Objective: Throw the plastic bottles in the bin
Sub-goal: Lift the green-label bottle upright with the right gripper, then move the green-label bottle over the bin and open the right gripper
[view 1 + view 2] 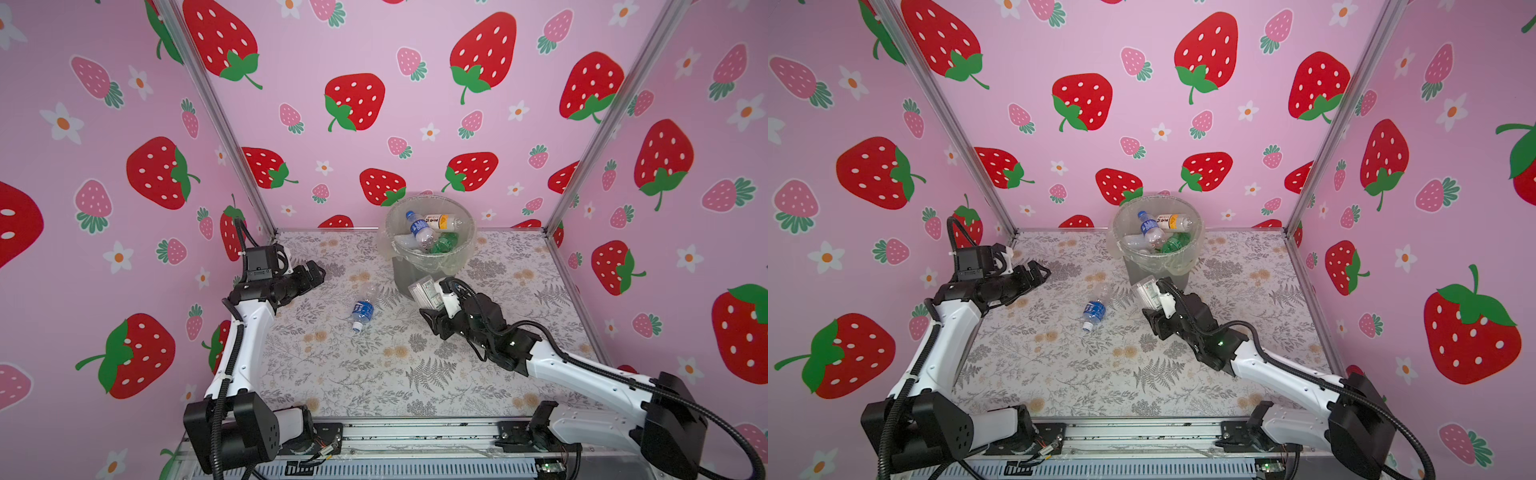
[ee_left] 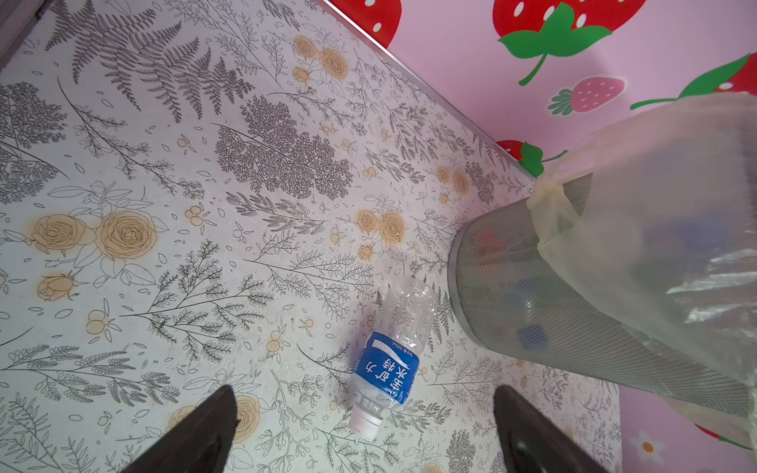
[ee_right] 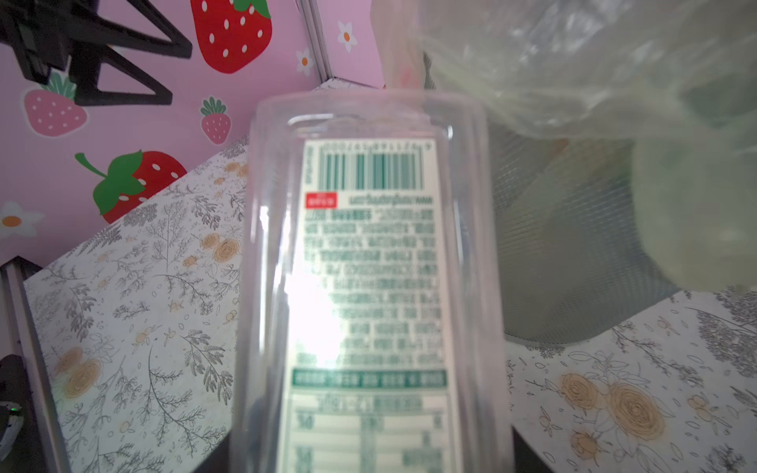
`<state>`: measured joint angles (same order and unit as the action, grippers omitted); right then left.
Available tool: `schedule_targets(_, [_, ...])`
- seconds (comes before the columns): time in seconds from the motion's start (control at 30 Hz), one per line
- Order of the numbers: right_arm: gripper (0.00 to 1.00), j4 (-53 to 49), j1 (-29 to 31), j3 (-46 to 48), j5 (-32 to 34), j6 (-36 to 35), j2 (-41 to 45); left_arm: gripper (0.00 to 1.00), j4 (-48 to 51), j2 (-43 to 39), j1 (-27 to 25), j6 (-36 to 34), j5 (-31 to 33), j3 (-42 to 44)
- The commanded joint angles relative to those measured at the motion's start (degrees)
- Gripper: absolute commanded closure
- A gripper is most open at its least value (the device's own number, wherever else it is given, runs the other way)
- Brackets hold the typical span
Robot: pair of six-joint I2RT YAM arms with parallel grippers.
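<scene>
my right gripper (image 1: 433, 302) was pinching a clear bottle (image 1: 424, 291) with a white, green-printed label, jaws pressed to its sides, fingertips hidden behind it. the bottle was held tilted, right by the grey wall of the bin (image 1: 409, 276), below the rim; whether it touched the wall, i couldn't tell. in the right wrist view that bottle (image 3: 368, 266) filled the middle, barcode at the far end, with the bag liner (image 3: 594, 61) just behind.

my left gripper (image 1: 316, 272) hung spread wide and empty over the left side of the table (image 1: 374, 374). in the left wrist view its dark fingers (image 2: 196, 434) framed a blue-labelled bottle (image 2: 387, 348) lying on its side, white cap toward me, near the foot of the bin. in both top views that bottle (image 1: 1094, 311) lay between my two grippers.

down in the bin sat a blue-labelled one (image 1: 419, 227), a whitish one (image 1: 440, 221) and a green one (image 1: 444, 243).
</scene>
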<state>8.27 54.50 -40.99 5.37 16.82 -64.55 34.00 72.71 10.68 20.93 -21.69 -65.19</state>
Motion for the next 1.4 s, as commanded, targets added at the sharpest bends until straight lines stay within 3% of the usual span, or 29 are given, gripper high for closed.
schedule_targets(0.0, [0.41,-3.78,0.26,0.49,3.83,2.20,4.44,0.01,-0.55,0.09,0.33,0.03,-1.11,-0.41])
schedule_targets(0.37, [0.41,-6.75,0.26,1.93,9.59,1.64,18.89,0.01,-0.71,0.08,0.39,0.19,-1.42,-0.37])
schedule_targets(0.87, [0.41,-6.54,0.29,-1.99,12.31,1.24,17.10,0.01,-0.77,0.07,0.37,0.04,-1.58,-0.38])
schedule_targets(1.03, [0.41,-8.43,0.17,-12.98,17.69,-1.19,8.36,0.01,-0.85,0.15,0.36,0.21,-1.99,-0.41])
schedule_targets(1.17, [0.39,-13.86,-3.22,-33.09,21.60,-3.75,-7.61,0.01,-0.75,0.17,0.37,0.21,-2.12,-0.41])
schedule_targets(1.27, [0.25,-24.84,-7.99,-51.52,18.08,-1.84,-21.12,0.01,-0.56,0.15,0.38,0.07,-2.13,-0.51])
schedule_targets(1.33, [0.12,-28.15,-8.88,-56.81,16.74,-0.67,-25.17,0.01,-0.38,0.07,0.34,-0.12,-2.07,-0.50])
schedule_targets(1.37, [0.01,-27.54,-8.81,-56.14,16.18,-0.35,-24.72,0.01,-0.35,0.07,0.40,-0.02,-2.04,-0.49])
